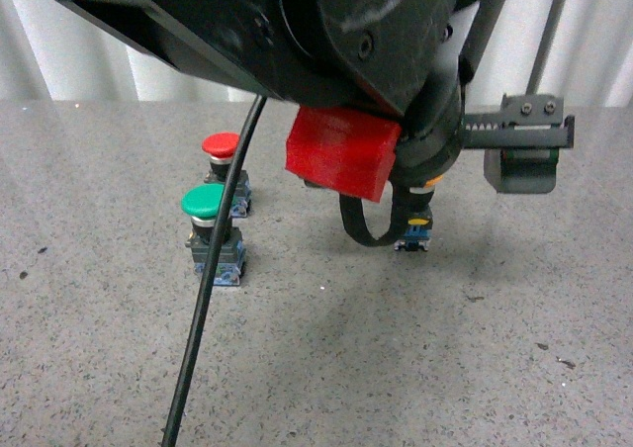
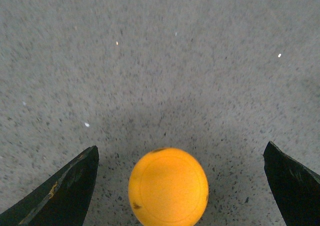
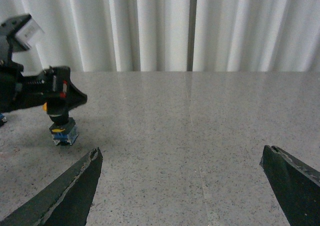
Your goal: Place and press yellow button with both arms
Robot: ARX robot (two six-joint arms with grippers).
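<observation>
**A:** Where's the yellow button?

**B:** The yellow button (image 1: 415, 234) stands upright on the table (image 1: 415, 368). In the front view it is to the right of the green button (image 1: 205, 202), well apart from it and at about the same depth.

**A:** And the red button?

**B:** The red button (image 1: 221, 146) is just behind the green button.

**A:** What about the left gripper?

**B:** The left gripper (image 2: 181, 148) hangs over the yellow button, and its camera looks straight down on the round cap. Its fingers (image 2: 65, 191) are spread wide, one on each side of the cap, and neither touches it.

**A:** Does the front view show that?

**B:** Barely. The left arm (image 1: 297, 32) fills the top of that view, above and to the right of the green button. Its red patch (image 1: 341, 155) and wrist hide most of the yellow button. Only the blue-grey base and a sliver of the cap show. A cable (image 1: 213, 269) runs down across the front of the green button.

**A:** And the right gripper?

**B:** The right gripper (image 3: 182, 150) also has its fingers wide apart, with bare table between them, and it faces the curtain (image 3: 150, 26). Its camera catches the yellow button standing under the left gripper, well apart from the right fingers. I cannot tell where the right gripper is relative to the green button.
</observation>
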